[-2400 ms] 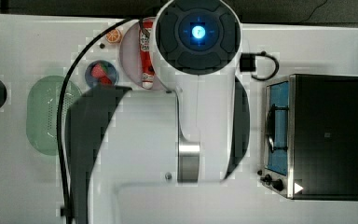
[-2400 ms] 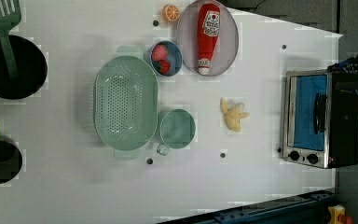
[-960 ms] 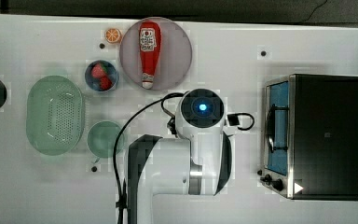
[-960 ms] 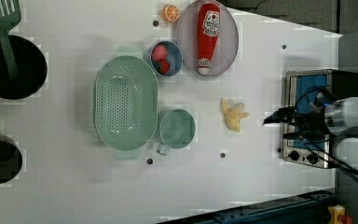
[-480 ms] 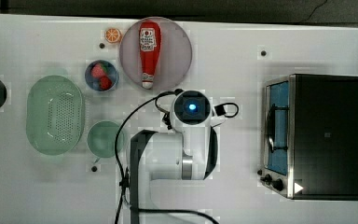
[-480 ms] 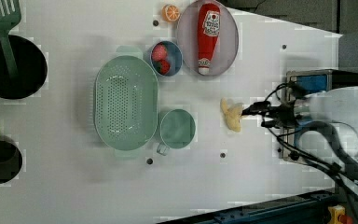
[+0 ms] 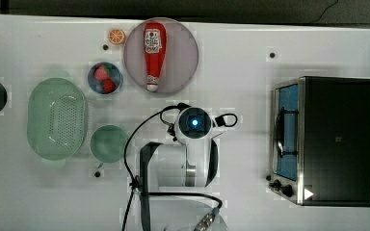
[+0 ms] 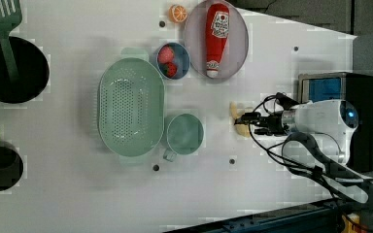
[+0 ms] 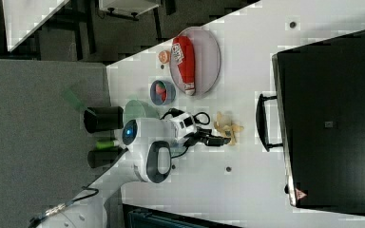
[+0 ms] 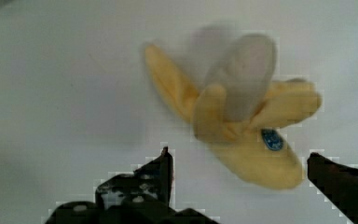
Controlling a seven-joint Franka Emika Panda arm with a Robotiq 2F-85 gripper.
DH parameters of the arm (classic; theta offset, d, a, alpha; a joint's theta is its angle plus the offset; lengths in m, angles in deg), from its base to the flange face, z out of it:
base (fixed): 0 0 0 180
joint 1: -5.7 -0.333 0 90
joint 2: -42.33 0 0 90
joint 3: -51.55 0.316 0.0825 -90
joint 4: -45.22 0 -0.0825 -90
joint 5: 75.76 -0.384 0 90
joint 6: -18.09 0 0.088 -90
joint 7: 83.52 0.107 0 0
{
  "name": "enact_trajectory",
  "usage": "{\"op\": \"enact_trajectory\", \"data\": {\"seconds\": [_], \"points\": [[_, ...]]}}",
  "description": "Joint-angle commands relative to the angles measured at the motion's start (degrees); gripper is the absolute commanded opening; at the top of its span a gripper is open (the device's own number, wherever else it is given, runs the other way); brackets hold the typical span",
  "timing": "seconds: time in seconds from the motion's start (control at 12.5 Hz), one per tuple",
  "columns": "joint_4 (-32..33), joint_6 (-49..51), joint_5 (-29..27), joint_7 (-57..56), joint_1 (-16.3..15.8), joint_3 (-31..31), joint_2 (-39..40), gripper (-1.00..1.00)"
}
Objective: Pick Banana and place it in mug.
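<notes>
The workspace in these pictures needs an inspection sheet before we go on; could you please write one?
Surface: white table, dotted with small dark holes.
Job's things: half-peeled yellow banana lying on the table; small round mint-green mug upright beside the colander, nothing seen inside.
Clutter: big oval perforated green colander; dark-blue bowl of strawberries; red ketchup bottle lying on a round grey plate; orange slice; black toaster oven.
Grippers: black gripper open, astride the banana's end, no contact seen.
Cables: black cable looped along the arm.
Surroundings: grey floor.
</notes>
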Motion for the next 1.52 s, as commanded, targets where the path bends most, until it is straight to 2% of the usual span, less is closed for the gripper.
{"op": "enact_trajectory", "data": {"seconds": [0.08, 0.32, 0.4, 0.8, 1.28, 1.52], "points": [[-0.71, -7.0, 0.03, -1.81, 0.02, -0.57, 2.11, 1.0], [-0.07, -8.95, 0.03, -1.8, 0.03, -0.09, 3.93, 1.0], [0.06, -9.17, 0.03, -1.81, 0.03, 0.01, 3.93, 0.92], [0.17, -9.85, 0.03, -1.8, 0.07, 0.09, 3.91, -0.25], [-0.07, -9.11, -0.11, -1.73, 0.26, 0.01, -0.33, -0.28], [-1.61, 2.93, -0.11, -1.73, 0.8, -0.61, -8.84, -0.28]]}}
